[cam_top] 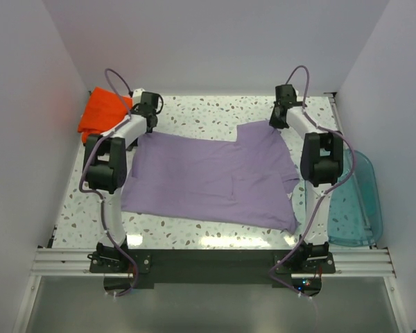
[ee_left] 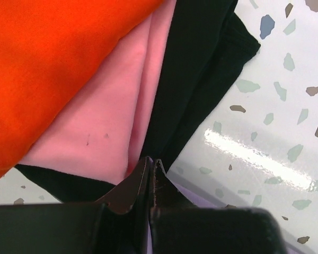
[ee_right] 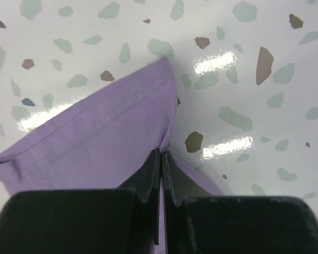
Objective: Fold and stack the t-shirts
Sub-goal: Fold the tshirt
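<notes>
A large lavender t-shirt lies spread across the middle of the table. My left gripper is shut on its far left edge; a sliver of lavender cloth shows between and beside the jaws. My right gripper is shut on the shirt's far right corner, pinched between its jaws. A folded stack sits at the far left: an orange shirt on top, also in the left wrist view, over a pink shirt and a black shirt.
A translucent teal plastic bin lies at the right edge of the speckled table. White walls close in the left, back and right sides. A metal rail carrying the arm bases runs along the near edge.
</notes>
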You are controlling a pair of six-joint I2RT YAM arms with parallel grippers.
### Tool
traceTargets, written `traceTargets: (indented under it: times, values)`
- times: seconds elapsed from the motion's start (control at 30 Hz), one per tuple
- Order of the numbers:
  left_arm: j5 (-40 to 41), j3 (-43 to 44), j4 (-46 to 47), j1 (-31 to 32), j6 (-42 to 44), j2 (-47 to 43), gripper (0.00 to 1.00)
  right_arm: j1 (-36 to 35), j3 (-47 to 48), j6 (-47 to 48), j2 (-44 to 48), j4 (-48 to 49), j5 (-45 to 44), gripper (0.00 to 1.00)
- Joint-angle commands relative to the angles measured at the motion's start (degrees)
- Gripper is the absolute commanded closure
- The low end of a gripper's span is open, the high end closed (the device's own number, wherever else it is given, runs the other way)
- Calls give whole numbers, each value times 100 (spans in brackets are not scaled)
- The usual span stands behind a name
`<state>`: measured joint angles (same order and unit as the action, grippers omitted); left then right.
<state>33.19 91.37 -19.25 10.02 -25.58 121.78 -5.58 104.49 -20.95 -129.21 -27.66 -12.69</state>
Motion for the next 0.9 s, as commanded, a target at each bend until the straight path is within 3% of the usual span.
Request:
traceTargets:
  times: [0.0,0.27,0.87]
  values:
    - [-234,179,465,-88,185,-356,100,66,-33,-58,747,384,-24,100]
    - [-410,-172,597,-114,106,-611,100,66,-490,-14,1389,375,-14,100]
    - [-199,-1798,264,-141,-763,-1946,100,66,-3125,-374,3849,279,205,100]
